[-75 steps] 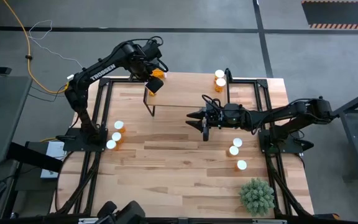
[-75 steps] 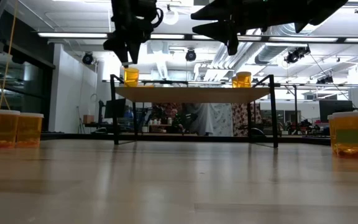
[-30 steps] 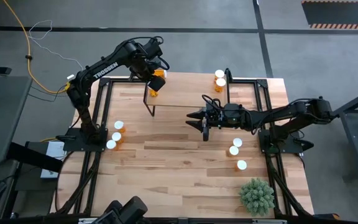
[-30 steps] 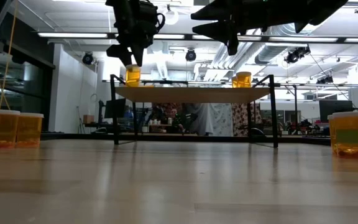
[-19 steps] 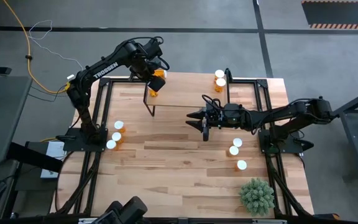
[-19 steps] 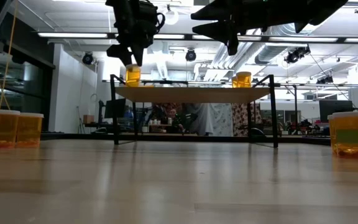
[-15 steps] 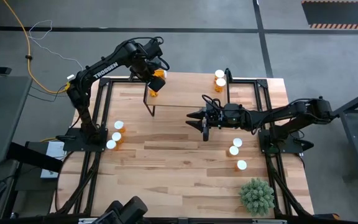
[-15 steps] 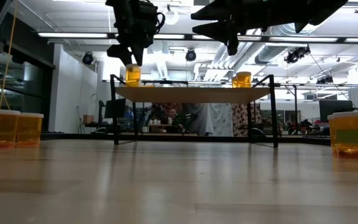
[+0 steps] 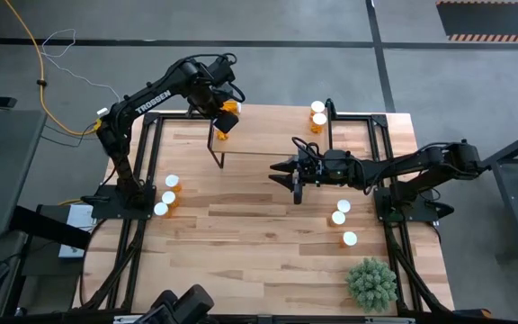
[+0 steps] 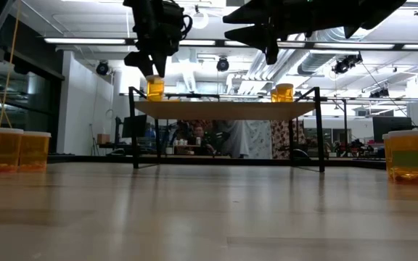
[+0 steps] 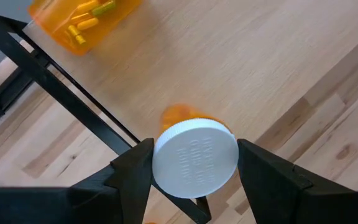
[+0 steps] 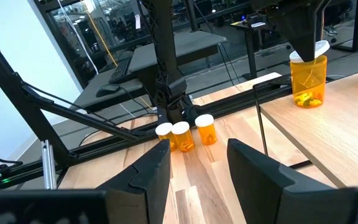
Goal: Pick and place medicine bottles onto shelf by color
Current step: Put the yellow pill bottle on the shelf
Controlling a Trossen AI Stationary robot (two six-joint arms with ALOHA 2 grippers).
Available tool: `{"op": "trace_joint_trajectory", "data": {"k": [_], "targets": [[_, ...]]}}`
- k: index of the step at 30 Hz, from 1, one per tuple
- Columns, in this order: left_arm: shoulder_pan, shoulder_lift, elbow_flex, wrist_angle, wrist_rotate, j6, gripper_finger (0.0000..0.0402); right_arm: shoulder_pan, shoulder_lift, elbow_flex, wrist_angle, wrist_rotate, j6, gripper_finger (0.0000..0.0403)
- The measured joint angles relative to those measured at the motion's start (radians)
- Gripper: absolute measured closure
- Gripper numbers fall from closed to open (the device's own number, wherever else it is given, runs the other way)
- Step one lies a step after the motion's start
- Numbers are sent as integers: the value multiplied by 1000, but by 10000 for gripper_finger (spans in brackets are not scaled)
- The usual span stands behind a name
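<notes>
Left gripper [image 11: 194, 171]: fingers pinch a bottle's [image 11: 195, 158] white cap — the bottle is held at the shelf's [image 9: 268, 130] left end, near its edge.
Right gripper [image 9: 288, 177]: fingers spread, empty — hung over open table [image 9: 259, 234] beside the shelf.

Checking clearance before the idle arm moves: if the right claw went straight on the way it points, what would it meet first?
Probably nothing close: the right claw hangs over open table beside the shelf, pointing toward the three bottles by the left arm's base; depth is unclear.

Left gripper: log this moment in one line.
left gripper | shut on bottle | at shelf left end | right gripper open, idle
</notes>
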Motion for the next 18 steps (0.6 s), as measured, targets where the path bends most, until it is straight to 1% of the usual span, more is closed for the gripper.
{"op": "trace_joint_trajectory", "data": {"k": [18], "targets": [[-8,35,2,14,0,8,195,0,0,0,-1,0,0,251]]}}
